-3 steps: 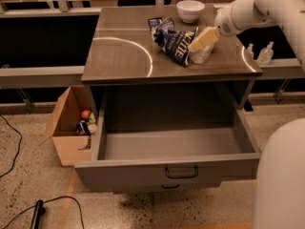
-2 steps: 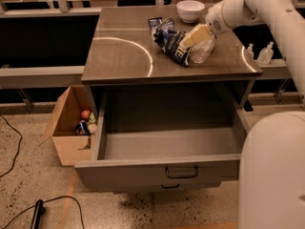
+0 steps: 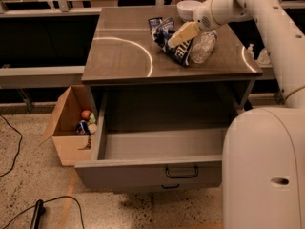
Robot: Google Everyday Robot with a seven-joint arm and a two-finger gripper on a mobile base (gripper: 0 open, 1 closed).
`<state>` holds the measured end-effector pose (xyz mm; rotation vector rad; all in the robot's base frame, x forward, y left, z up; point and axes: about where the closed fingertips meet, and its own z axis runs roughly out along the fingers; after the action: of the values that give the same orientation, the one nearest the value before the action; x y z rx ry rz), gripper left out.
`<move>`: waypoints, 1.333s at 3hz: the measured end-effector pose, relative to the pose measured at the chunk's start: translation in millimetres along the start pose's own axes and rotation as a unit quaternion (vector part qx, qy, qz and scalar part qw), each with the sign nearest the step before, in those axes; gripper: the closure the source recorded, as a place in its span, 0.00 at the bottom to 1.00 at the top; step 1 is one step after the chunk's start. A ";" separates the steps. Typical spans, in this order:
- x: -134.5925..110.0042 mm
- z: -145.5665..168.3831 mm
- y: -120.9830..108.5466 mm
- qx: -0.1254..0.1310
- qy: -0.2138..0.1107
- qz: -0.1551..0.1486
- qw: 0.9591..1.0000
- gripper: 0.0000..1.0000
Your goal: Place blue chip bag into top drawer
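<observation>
One drawer stands pulled out nearest me: the top drawer [image 3: 147, 173], bail handle [image 3: 181, 171] at 6 o'clock, with nothing in it that I can see. My own white base [image 3: 262, 171] crowds its 3 o'clock corner, and an open cardboard box [image 3: 66, 128] sits on the floor just beside its 9 o'clock side. The counter [image 3: 124, 56] overhangs the drawer's back part, so only the front stretch is open from above.

Farther back, at 1 o'clock on the counter, the blue chip bag [image 3: 180, 51] lies crumpled. It touches a clear plastic bottle [image 3: 202, 46] on its 3 o'clock side, and a white bowl [image 3: 189, 8] sits just behind. The claw [image 3: 181, 35] is over the bag's top; I cannot tell how wide it is, but it has hold of nothing.

I judge this still the approach. The next move calls for a firm pinch, a lift clear of the bottle, then a pull toward 6 o'clock past the counter's front edge before lowering.
</observation>
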<state>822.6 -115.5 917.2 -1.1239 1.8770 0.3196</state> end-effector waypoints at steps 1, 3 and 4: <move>-3.6 23.2 14.9 -0.025 0.005 -0.003 1.000 0.00; 7.8 55.2 32.9 -0.054 0.021 -0.013 0.998 0.23; 10.9 58.9 36.9 -0.059 0.022 -0.018 0.998 0.46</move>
<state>824.0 -65.7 867.5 -1.2517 1.8955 0.3935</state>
